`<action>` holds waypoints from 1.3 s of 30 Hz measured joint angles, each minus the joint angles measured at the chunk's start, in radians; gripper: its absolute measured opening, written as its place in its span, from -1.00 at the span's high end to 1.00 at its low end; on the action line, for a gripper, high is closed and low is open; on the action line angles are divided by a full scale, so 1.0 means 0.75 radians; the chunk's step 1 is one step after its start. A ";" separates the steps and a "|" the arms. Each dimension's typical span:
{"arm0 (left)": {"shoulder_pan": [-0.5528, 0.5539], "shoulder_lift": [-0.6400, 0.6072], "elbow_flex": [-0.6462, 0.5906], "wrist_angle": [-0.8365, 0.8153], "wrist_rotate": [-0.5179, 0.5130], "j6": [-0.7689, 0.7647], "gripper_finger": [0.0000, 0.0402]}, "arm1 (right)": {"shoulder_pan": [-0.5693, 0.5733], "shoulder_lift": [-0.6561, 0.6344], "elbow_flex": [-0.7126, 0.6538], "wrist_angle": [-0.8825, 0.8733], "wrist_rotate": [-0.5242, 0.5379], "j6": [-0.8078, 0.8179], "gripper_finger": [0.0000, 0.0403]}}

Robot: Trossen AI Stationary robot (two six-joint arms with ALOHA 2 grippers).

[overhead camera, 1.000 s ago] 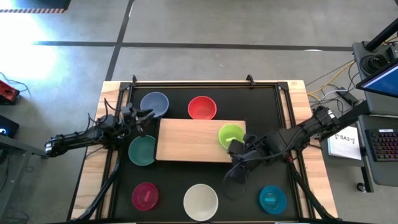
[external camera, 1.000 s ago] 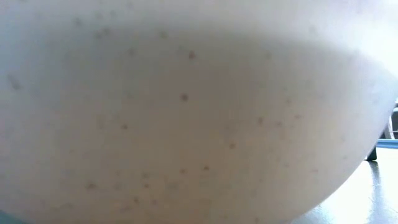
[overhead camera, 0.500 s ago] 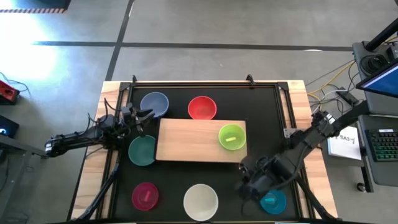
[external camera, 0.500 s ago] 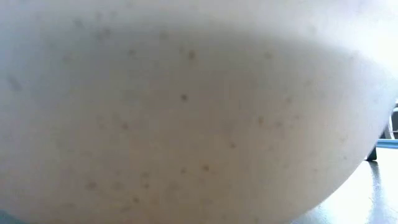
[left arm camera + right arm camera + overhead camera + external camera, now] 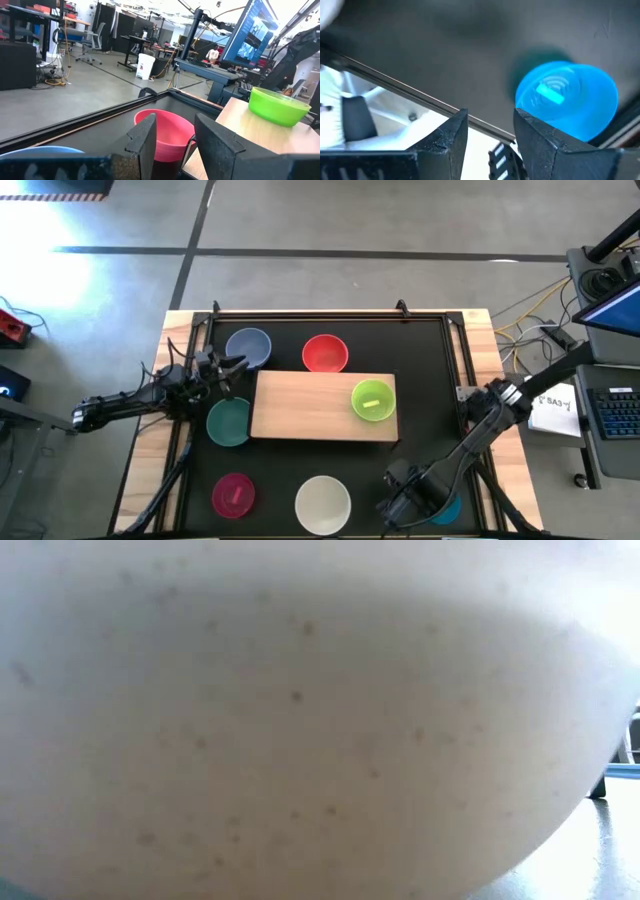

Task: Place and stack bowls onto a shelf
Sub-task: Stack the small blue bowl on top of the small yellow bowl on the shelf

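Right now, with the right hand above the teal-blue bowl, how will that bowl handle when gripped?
The teal-blue bowl looks thin and glossy, so probably light and rigid. It could slip on the black tabletop if the right hand nudges it.

One bowl (image 5: 373,399) sits on the shelf's (image 5: 300,405) right end.

I see smooth, glossy plastic bowls (image 5: 373,399), a pale matt wood shelf (image 5: 305,406), and a matt black desk (image 5: 275,470) edged in wood.

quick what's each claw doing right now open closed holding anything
Left claw: open, empty, near the red bowl.
Right claw: open, empty, above the teal-blue bowl.
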 joint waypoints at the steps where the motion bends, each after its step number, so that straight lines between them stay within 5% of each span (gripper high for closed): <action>1: 0.000 0.000 0.000 0.000 0.000 0.000 0.42 | 0.001 0.011 0.000 0.000 -0.020 0.006 0.26; 17: 0.000 0.000 0.000 0.000 0.000 0.000 0.42 | 0.064 0.078 -0.113 0.021 -0.099 0.081 0.28; 33: 0.000 0.000 0.000 0.000 0.000 0.000 0.42 | 0.082 0.078 -0.363 0.332 -0.094 0.086 0.33; 39: 0.000 0.000 0.000 0.000 0.000 0.000 0.42 | 0.082 0.078 -0.433 0.358 -0.094 0.093 0.50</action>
